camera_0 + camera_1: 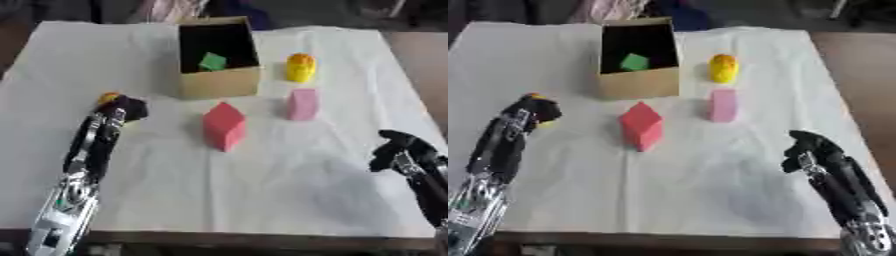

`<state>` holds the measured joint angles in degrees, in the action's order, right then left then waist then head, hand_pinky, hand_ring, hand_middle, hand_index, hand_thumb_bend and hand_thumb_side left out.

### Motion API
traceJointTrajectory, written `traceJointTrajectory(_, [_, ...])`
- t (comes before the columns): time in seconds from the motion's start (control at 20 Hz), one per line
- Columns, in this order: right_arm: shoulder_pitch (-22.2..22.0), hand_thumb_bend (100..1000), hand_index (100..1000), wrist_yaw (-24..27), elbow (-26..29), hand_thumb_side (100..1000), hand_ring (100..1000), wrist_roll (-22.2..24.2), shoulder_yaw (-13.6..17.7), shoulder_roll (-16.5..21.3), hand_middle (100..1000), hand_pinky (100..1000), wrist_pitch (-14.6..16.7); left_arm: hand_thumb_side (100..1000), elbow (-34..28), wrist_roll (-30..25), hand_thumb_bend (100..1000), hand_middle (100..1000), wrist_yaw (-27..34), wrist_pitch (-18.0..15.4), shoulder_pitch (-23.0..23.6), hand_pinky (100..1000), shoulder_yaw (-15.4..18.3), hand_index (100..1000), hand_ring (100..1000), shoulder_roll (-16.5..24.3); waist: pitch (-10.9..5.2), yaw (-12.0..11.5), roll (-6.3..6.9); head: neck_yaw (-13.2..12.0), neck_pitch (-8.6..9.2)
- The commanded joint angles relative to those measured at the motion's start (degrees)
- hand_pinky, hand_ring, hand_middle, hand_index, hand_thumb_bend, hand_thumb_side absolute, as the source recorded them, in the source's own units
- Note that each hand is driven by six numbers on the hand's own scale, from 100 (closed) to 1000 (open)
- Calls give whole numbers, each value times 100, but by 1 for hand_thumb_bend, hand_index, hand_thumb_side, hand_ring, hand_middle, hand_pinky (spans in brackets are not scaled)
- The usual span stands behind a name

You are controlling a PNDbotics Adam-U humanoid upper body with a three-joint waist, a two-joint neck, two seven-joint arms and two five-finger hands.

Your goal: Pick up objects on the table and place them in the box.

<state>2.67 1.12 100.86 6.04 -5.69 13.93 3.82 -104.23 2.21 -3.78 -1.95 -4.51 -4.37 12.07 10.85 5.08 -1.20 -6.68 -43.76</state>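
Objects for the open brown cardboard box [219,82] are partly dealt with, as I am reading it: one small green block [212,61] is lying inside the box, at the far middle of the white-covered table [262,190]. I am seeing my left hand [122,109] curling around a small yellow-orange object [108,97], of which only a bit is showing above the fingers, so I am judging it gripped; it is sitting left of the box and well apart from it. My right hand [808,150] is hanging near the lower right with fingers curled and nothing in them. Three pieces are waiting on the cloth: a red cube-shaped block [225,126] just in front of the box, a pink upright block [303,104] to its right, and a yellow rounded toy with an orange top [300,67] beside the box's right wall. I am guessing less than half is done
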Motion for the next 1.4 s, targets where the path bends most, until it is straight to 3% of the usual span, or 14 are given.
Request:
traceJointTrajectory(0.05, [30,100,791,6,107,651,532,-12,31,100,534,541,8,885,-104,5,100,586,-1,-18,-34,804,21,681,675,34,-109,-6,-84,-13,18])
traceJointTrajectory(0.85, [22,100,792,106,120,676,534,17,25,96,535,542,56,873,-82,26,100,587,-38,-29,-19,804,42,687,675,33,-93,-4,-72,-45,16])
traceJointTrajectory(1.05, [10,100,792,92,121,672,533,-3,40,91,535,541,55,830,-167,57,100,588,-39,-45,-48,804,105,689,677,102,-97,38,-48,-31,17])
traceJointTrajectory(1.25, [4,100,792,77,123,671,534,-5,43,102,535,542,57,721,-449,177,100,597,-83,-63,-122,804,309,698,685,533,-111,45,-10,-15,29])
traceJointTrajectory(1.4, [-7,100,792,66,121,665,534,-14,54,111,535,541,59,628,-747,221,100,620,-221,-33,-185,806,529,720,703,1158,-123,47,12,2,41])
